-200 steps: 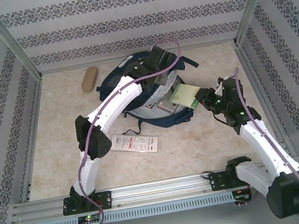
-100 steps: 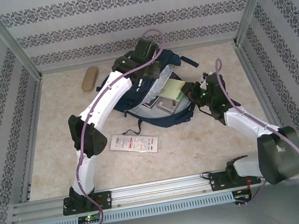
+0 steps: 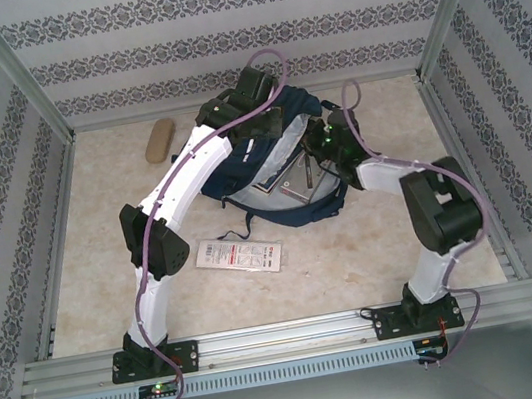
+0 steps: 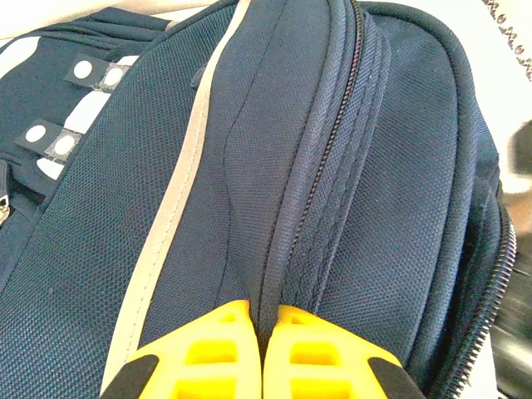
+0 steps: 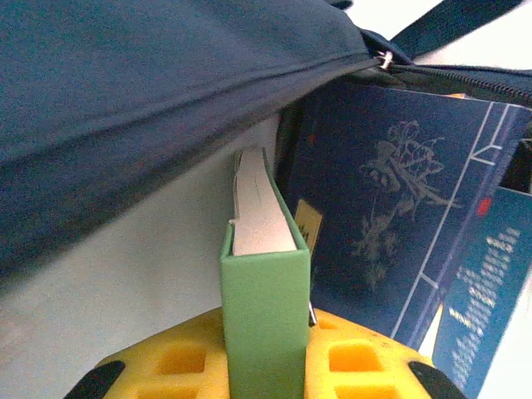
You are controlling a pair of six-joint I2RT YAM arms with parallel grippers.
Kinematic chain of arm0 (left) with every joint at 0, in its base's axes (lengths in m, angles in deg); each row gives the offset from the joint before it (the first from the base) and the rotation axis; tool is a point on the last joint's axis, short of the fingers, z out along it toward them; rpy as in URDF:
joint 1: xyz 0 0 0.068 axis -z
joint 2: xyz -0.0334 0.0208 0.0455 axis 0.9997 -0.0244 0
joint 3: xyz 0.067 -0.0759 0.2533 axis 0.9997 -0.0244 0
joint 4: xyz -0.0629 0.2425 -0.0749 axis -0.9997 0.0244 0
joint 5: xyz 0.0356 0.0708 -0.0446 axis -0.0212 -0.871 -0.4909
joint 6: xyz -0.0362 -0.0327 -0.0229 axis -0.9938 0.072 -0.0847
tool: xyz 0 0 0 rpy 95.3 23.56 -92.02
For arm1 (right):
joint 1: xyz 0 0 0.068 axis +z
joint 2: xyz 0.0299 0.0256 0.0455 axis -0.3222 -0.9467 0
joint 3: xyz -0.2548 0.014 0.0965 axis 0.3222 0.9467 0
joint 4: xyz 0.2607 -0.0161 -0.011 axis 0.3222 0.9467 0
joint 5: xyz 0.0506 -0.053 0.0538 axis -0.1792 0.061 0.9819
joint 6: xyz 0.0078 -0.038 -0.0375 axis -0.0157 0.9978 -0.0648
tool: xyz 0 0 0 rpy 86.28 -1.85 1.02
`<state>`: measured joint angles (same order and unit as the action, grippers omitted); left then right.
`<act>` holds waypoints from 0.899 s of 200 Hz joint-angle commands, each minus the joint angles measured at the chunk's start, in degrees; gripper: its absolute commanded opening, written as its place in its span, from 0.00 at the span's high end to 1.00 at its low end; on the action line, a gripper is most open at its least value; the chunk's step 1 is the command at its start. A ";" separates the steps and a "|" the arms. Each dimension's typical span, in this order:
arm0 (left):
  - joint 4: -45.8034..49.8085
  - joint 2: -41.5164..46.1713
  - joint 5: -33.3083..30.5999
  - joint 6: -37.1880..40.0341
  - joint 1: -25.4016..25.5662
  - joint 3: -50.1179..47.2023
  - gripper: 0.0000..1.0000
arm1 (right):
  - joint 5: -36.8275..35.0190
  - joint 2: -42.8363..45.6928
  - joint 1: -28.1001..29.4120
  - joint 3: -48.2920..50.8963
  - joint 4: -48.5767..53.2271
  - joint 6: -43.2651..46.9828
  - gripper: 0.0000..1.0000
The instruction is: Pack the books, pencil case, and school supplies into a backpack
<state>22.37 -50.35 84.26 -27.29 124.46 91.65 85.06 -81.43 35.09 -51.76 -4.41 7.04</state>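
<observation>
left gripper [image 4: 263,332]: pinched shut on a raised fold of backpack fabric, right beside a zip line; yellow fingertips [image 4: 212,345] met with only cloth between them; reached over the far part of the bag in the top view

right gripper [image 5: 266,362]: closed narrowly on the pale green pad [image 5: 264,291]; gripped it by its near end, one yellow finger on each flat side; pushed in at the bag's right-hand opening

backpack [image 3: 304,104]: lay at the far middle of the table [image 3: 100,236]; main mouth gaped toward the near side; navy flap [image 5: 125,83] hung over the opening in the right wrist view; pale stripe [image 4: 166,224] ran down the outer panel

pale green pad: stood on edge under the flap, inside the mouth; white pages showed at its far end; sat just beside the navy book [image 5: 391,191]

books: navy book and blue book [image 5: 486,274] rested inside the bag, overlapped; other covers too hidden to tell

white packet [image 3: 239,254]: lay flat on the table, near the bag's front edge, apart from both arms

pencil case [image 3: 160,140]: lay at far left, apart from the bag
</observation>
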 commanded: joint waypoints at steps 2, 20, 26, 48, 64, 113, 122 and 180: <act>-7.04 4.87 0.34 -1.88 -0.96 4.47 1.00 | -4.18 -5.51 2.07 -6.21 -6.99 -4.31 1.00; -7.04 4.89 0.84 -1.99 -1.09 4.68 1.00 | -4.66 -9.96 3.33 -11.42 -4.94 -4.02 0.97; -6.94 4.91 0.87 -1.97 -1.18 4.67 1.00 | -4.59 -11.21 3.66 -12.83 -3.65 -4.06 0.93; -6.23 4.91 0.70 -1.87 -1.46 4.66 1.00 | -4.17 -13.58 4.10 -14.44 -2.61 -5.44 0.86; -5.74 4.83 0.65 -1.86 -1.80 4.58 1.00 | -4.00 -12.32 4.10 -13.37 -0.84 -4.07 0.62; -5.24 4.13 0.52 -2.12 -2.41 4.08 1.00 | -3.70 -2.40 2.84 -7.62 7.66 3.40 0.35; -5.19 3.99 0.50 -2.21 -2.46 4.00 1.00 | -3.67 -0.48 2.52 -6.15 9.25 3.86 0.32; -4.49 4.03 0.90 -2.70 -2.63 0.64 1.00 | -4.15 15.13 0.93 4.94 19.23 11.34 0.31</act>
<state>22.44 -50.35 86.01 -28.08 123.08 92.37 82.13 -73.14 36.49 -49.86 7.78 11.87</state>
